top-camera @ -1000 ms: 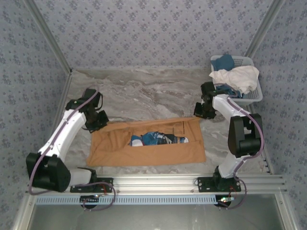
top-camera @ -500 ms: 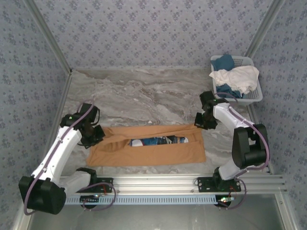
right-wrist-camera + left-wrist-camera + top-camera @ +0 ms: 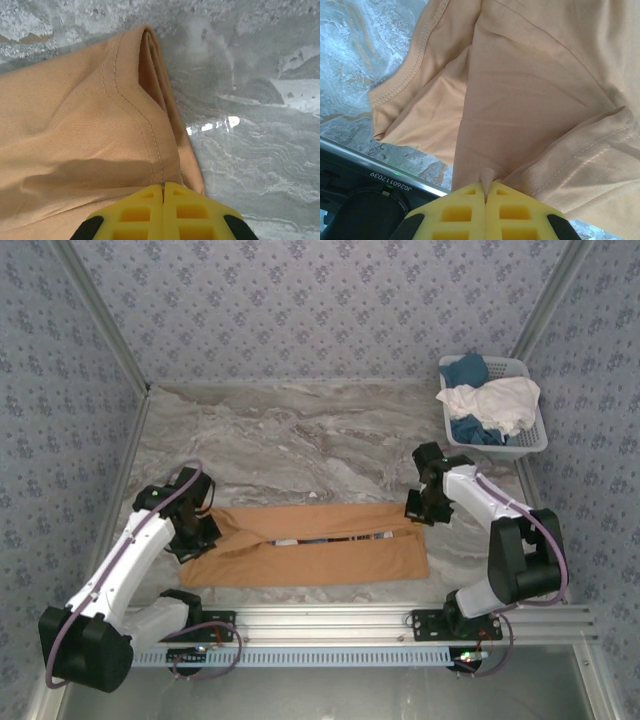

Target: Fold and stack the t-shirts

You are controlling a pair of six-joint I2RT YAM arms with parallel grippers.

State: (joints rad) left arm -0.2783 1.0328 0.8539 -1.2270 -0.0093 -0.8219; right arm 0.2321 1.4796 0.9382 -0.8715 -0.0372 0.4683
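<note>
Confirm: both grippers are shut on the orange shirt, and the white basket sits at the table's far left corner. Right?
One error: the white basket sits at the far right corner of the table, not the far left, as the top external view shows. The rest holds. The wrist views show the left gripper and the right gripper each shut on the orange shirt.

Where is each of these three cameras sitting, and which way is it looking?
Top external: above and behind the arms, looking down on the table, left arm, right arm and basket.
Left wrist: on the left arm, looking down past its yellow fingers pinching the orange-tan t-shirt.
Right wrist: on the right arm, looking down past its yellow fingers at the shirt's hem.
Shared: all three show that shirt.
</note>
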